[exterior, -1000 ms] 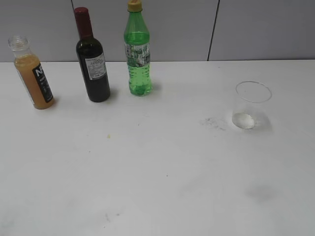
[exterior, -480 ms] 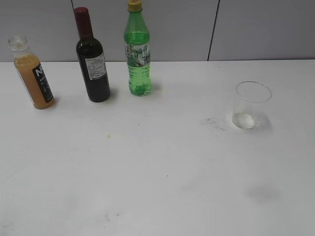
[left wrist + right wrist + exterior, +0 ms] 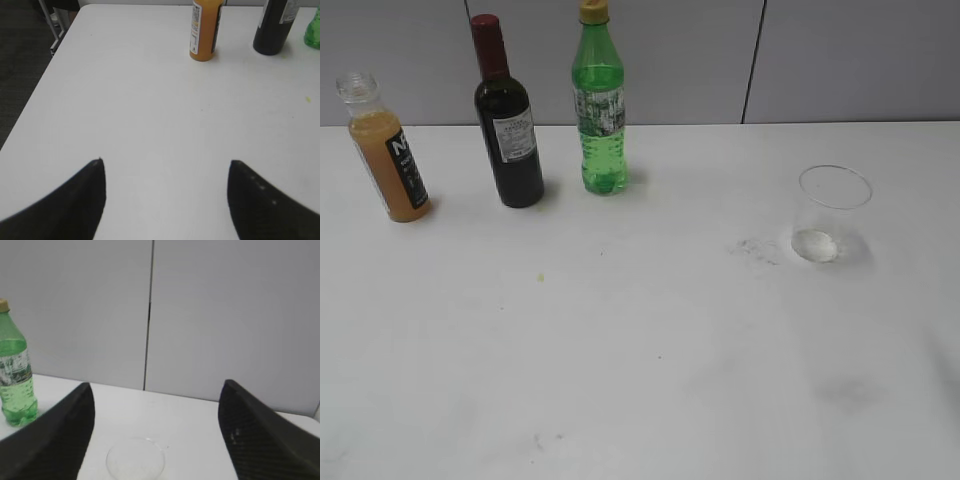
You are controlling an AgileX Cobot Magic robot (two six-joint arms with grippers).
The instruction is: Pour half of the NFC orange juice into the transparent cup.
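Observation:
The NFC orange juice (image 3: 388, 150) stands upright and capless at the far left of the white table; it also shows in the left wrist view (image 3: 205, 30). The transparent cup (image 3: 833, 214) stands empty at the right; its rim shows in the right wrist view (image 3: 135, 459). My left gripper (image 3: 165, 162) is open and empty over bare table, well short of the juice. My right gripper (image 3: 156, 385) is open and empty, with the cup low between its fingers and some way ahead. Neither gripper shows in the exterior view.
A dark wine bottle (image 3: 506, 120) with a red top and a green plastic bottle (image 3: 600, 105) with a yellow cap stand right of the juice at the back. The green bottle also shows in the right wrist view (image 3: 15, 375). The table's left edge (image 3: 45, 65) drops to dark floor.

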